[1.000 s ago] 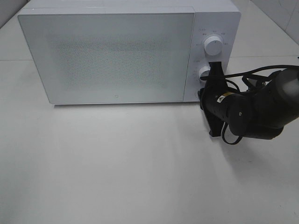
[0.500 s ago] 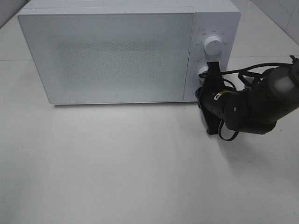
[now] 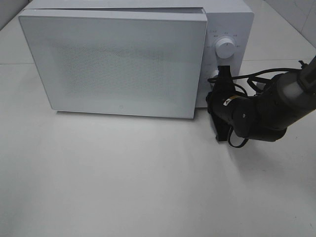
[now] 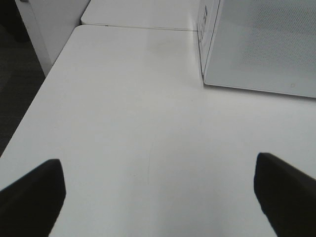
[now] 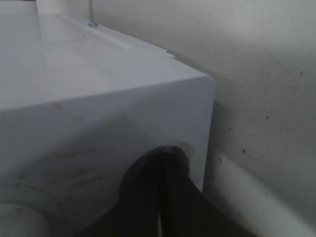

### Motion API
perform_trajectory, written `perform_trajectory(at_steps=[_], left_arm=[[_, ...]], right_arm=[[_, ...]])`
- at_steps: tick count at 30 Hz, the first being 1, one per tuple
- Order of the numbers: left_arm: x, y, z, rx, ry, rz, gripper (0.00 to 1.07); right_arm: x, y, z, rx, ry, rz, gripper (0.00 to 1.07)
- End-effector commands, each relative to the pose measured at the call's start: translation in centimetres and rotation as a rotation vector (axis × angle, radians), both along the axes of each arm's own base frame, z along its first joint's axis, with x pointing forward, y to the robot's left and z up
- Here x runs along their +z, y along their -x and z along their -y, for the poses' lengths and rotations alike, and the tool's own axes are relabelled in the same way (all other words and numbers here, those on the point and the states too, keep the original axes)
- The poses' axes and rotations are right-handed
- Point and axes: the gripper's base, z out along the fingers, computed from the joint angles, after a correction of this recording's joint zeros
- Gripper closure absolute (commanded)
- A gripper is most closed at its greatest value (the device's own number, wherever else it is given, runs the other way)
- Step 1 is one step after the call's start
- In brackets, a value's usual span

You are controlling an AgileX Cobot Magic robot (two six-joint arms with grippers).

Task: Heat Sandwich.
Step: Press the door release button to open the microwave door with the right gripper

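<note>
Microwave (image 3: pixel 123 59): white, standing at the back of the table (image 3: pixel 123 177). Its frosted door (image 3: pixel 118 64) is slightly ajar, and we see the edge next to the control panel (image 3: pixel 232 29) standing out from the body.

Upper knob (image 3: pixel 225 48): round, white, on the control panel, untouched.

Right gripper (image 3: pixel 221 72): we record the jaws pressed together with nothing between them. The tips are on the lower part of the control panel, below the upper knob. In the right wrist view the joined tips (image 5: pixel 165 160) meet the white panel face near its corner. We cannot tell which control they are touching.

Cables (image 3: pixel 256 79): black, looping behind the right gripper's arm.

Left gripper (image 4: pixel 158 197): jaws spread wide and holding nothing. It hangs over a bare part of the table (image 4: pixel 123 123), well apart from the microwave's near corner (image 4: pixel 207 74).

Sandwich: it appears in none of our views. The frosted door hides the inside of the microwave, so we cannot tell where it lies.
</note>
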Motion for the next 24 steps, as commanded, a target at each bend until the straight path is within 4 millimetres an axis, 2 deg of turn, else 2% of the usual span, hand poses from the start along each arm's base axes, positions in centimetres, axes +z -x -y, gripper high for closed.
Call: perform_trajectory(at_steps=[1,18,24], left_arm=[[-0.1,0.3,0.0,0.002,-0.001,0.028,0.09],[-0.1,0.3,0.0,0.002,-0.001,0.028,0.09],[-0.1,0.3,0.0,0.002,-0.001,0.028,0.09]], right_arm=[[4.2,-3.1,0.3,-0.030,-0.032,0.357,1.07],[3.6,-3.0,0.0,0.006,-0.016,0.294,1.07],[3.1,-2.5,0.0,0.023,-0.011,0.219,1.07]])
